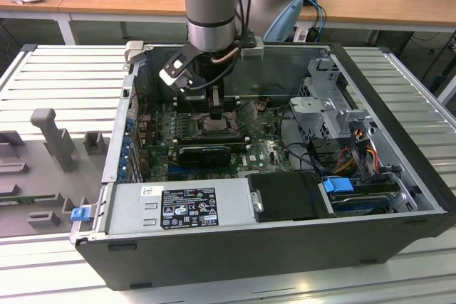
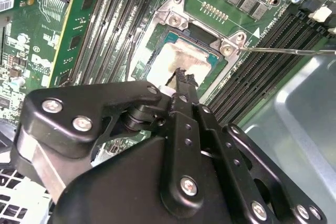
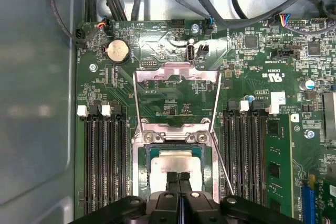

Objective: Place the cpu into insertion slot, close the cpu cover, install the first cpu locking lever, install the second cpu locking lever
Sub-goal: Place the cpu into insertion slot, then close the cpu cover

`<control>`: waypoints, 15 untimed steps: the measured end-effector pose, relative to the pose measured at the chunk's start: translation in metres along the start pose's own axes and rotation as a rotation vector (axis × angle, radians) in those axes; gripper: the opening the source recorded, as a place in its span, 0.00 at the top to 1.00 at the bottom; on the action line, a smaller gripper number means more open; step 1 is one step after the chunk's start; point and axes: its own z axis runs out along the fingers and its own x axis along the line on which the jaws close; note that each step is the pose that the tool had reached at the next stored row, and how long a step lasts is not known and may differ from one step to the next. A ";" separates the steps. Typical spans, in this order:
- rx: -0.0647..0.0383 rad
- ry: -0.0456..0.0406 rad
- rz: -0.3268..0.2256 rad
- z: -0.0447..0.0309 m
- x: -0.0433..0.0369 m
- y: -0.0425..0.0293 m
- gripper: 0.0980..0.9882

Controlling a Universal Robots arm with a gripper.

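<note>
- The claw (image 3: 178,176) has its two black fingers pressed together, with only a hairline seam between them, and pinches nothing.
- Its tips hang right over the cpu (image 3: 176,162). Whether they touch the chip's surface cannot be told.
- The cpu, pale and silvery, lies flat inside the insertion slot (image 3: 168,137), framed on all sides by the socket's silver rim.
- The cpu cover (image 3: 176,73) is swung up off the socket, and green board shows through its square cut-out. It does not lie over the chip.
- A thin locking lever (image 3: 222,163) runs along one side of the socket as a bare metal rod, free and not hooked down. In the second wrist view it sticks out across the memory slots (image 2: 262,51).
- Long black memory slots flank the socket on both sides.
- In the exterior view the arm (image 1: 210,5) reaches straight down into the open computer case (image 1: 399,105), which lies on its side on a slatted metal desk (image 1: 64,76).
</note>
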 end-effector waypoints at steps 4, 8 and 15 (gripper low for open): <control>0.000 0.0000 0.001 -0.0047 0.0001 0.0004 0.99; 0.000 -0.0008 0.002 -0.0068 0.0001 0.0006 0.99; 0.001 -0.0012 0.002 -0.0083 0.0003 0.0082 0.99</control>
